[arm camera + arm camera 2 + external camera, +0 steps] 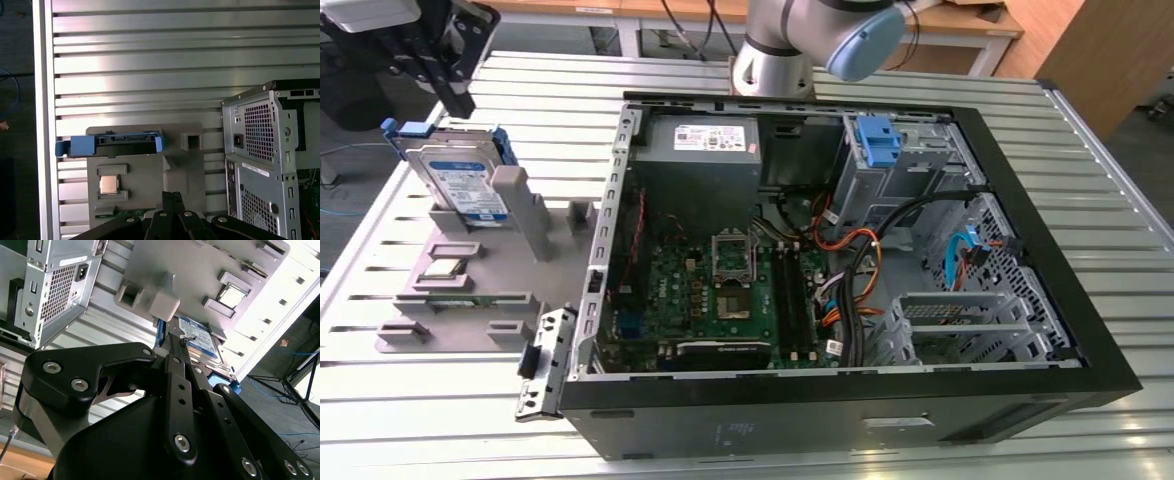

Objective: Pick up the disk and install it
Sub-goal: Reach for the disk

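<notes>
Resting on a slatted table, fixture holds disk.

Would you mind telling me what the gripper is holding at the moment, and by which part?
Nothing is held. The gripper, fingers together, hangs just above the disk, which stands upright in the grey holder.

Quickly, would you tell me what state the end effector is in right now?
End effector: closed, holding nothing; the disk stands apart from it.

Blue-framed disk upright in grey holder
</notes>
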Tool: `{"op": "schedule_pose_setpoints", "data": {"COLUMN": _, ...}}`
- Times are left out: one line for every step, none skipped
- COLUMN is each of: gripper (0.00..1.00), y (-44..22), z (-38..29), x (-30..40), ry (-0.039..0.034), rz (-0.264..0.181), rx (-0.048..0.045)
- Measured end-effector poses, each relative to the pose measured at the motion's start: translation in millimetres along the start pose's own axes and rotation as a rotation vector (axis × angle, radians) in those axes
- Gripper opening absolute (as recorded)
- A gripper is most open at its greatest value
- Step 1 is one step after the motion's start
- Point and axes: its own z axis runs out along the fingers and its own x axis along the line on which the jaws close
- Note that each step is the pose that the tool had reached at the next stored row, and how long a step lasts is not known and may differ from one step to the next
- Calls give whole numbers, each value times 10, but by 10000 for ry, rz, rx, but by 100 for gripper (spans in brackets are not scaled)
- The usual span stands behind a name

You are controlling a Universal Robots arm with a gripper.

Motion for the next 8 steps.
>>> {"op": "schedule_pose_setpoints", "data": {"gripper": 10, "y": -2, "z": -1, "x": 29, "ry": -5, "rz": 0, "rx": 0}}
{"op": "schedule_pose_setpoints", "data": {"gripper": 10, "y": -4, "z": -1, "x": 57, "ry": -9, "rz": -1, "rx": -1}}
{"op": "schedule_pose_setpoints", "data": {"gripper": 10, "y": -6, "z": -2, "x": 88, "ry": -12, "rz": -1, "rx": -1}}
{"op": "schedule_pose_setpoints", "data": {"gripper": 10, "y": -9, "z": -3, "x": 118, "ry": -15, "rz": -1, "rx": -1}}
{"op": "schedule_pose_setpoints", "data": {"gripper": 10, "y": -11, "z": -3, "x": 149, "ry": -19, "rz": 0, "rx": -1}}
{"op": "schedule_pose_setpoints", "data": {"gripper": 10, "y": -13, "z": -4, "x": 181, "ry": -23, "rz": 0, "rx": -2}}
{"op": "schedule_pose_setpoints", "data": {"gripper": 10, "y": -15, "z": -4, "x": 211, "ry": -28, "rz": 0, "rx": -2}}
{"op": "schedule_pose_setpoints", "data": {"gripper": 10, "y": -17, "z": -5, "x": 235, "ry": -29, "rz": 0, "rx": -2}}
